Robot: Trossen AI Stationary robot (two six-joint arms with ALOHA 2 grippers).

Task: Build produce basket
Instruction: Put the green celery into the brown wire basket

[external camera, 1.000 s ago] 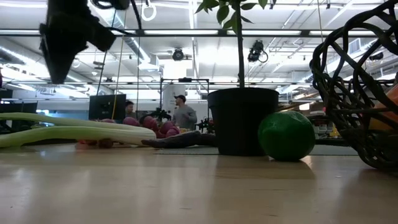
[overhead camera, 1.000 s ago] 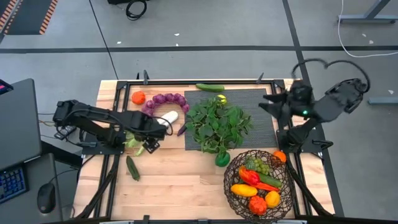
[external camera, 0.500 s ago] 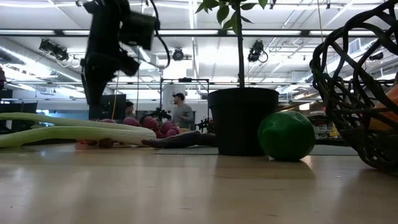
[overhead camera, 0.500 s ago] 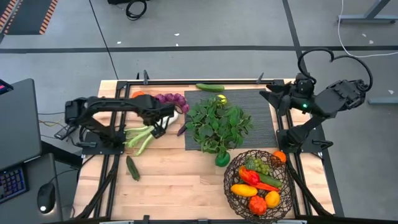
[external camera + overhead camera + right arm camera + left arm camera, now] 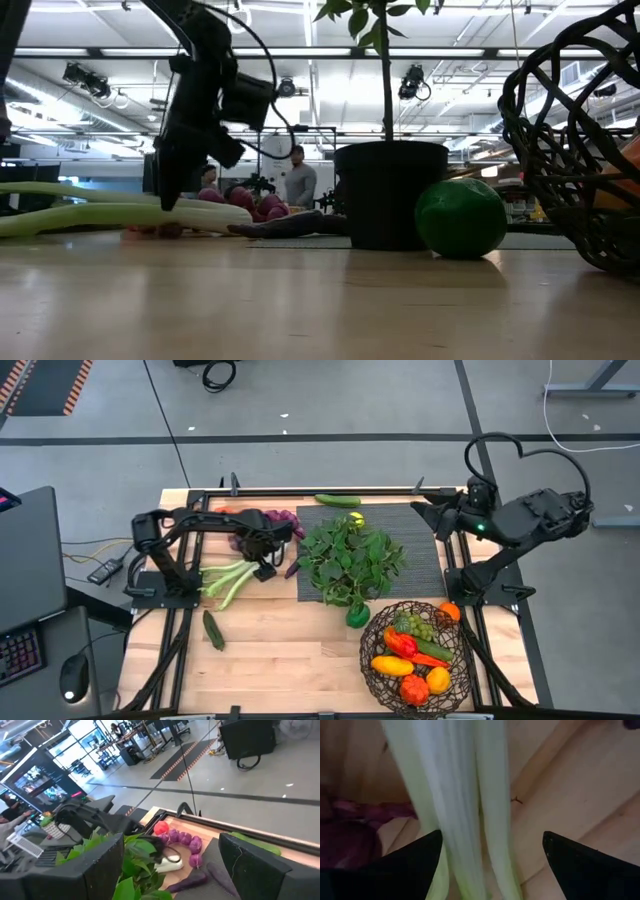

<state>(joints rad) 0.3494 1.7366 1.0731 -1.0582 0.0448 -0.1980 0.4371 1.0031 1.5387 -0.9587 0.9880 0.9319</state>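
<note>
My left pincer [image 5: 268, 563] hangs over the leek [image 5: 228, 579] on the table [image 5: 290, 650], fingers apart. Right pincer [image 5: 428, 518] raised at far edge, fingers apart. Basket [image 5: 414, 653] near front right, holding produce.

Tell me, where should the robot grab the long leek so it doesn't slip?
Probably across its pale stalk, coming straight down from above. The leek lies flat on the wooden table, long and thin, so jaws set crosswise to it can close on its narrow width. The left gripper already hangs there with open jaws, the stalk between them.
</note>
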